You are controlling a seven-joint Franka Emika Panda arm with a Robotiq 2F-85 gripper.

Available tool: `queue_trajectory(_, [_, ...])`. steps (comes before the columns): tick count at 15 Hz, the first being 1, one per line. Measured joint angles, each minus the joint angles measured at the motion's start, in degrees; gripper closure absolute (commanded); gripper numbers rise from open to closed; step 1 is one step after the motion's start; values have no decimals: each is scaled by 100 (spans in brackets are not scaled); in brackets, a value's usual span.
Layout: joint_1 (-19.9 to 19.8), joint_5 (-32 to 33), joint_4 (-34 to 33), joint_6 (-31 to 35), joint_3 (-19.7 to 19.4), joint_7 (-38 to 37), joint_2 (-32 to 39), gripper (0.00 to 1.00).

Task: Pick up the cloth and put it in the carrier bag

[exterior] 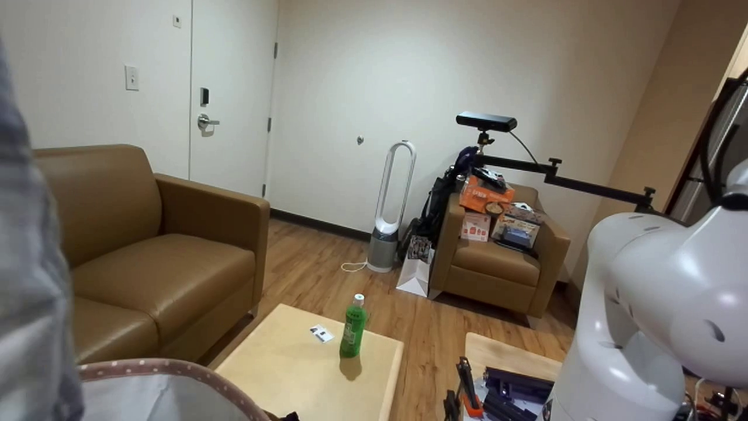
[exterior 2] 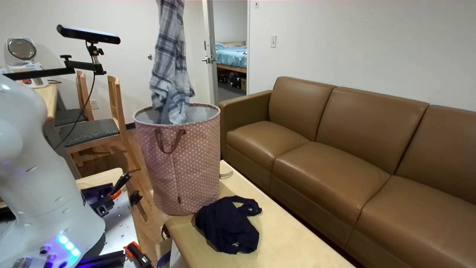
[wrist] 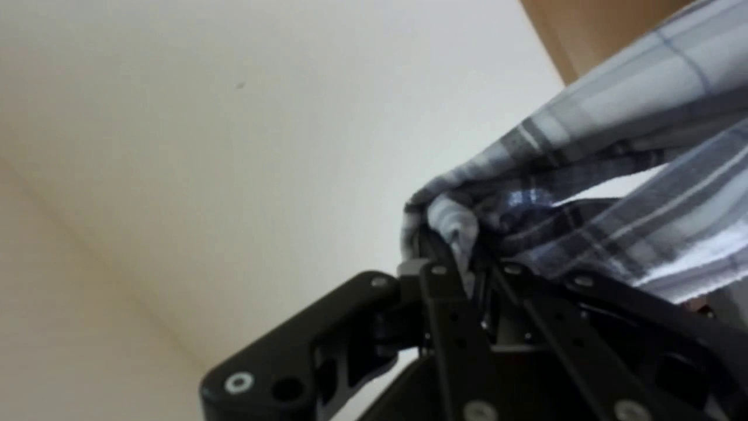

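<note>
The plaid cloth [exterior 2: 171, 63] in grey, blue-grey and white hangs long and limp in an exterior view. Its lower end reaches the mouth of the carrier bag and seems to drop just behind the near rim. The carrier bag [exterior 2: 182, 163] is tall, pink with white dots, upright on the low table. In an exterior view the cloth [exterior: 32, 263] fills the left edge, beside the bag's dotted rim [exterior: 169, 367]. In the wrist view my gripper [wrist: 459, 251] is shut on a bunched part of the cloth [wrist: 619, 128]. The gripper is outside both exterior views, above the bag.
A dark navy garment [exterior 2: 230, 225] lies on the low table [exterior 2: 293, 245] beside the bag. A green bottle [exterior: 353, 328] and a small card [exterior: 321, 333] stand and lie on the table. A brown sofa [exterior 2: 319, 156] runs alongside. A camera arm [exterior: 596, 187] stands near the robot.
</note>
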State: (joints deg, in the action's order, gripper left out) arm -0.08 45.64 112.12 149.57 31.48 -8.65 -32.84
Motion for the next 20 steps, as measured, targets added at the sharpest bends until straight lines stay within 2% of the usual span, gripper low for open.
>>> queue_trajectory(3, [-9, 15, 834, 348, -241, -367, 191, 93])
queue_trajectory(7, [56, 7, 1774, 512, -291, -764, 494, 93])
queue_trajectory(10, [94, -7, 2279, 915, -281, -938, 765, 90])
queue_trajectory(17, [69, 6, 2407, 1057, -272, -999, 851, 93])
queue_trajectory(20, [333, -455, 2556, 793, -265, -969, 1070, 93])
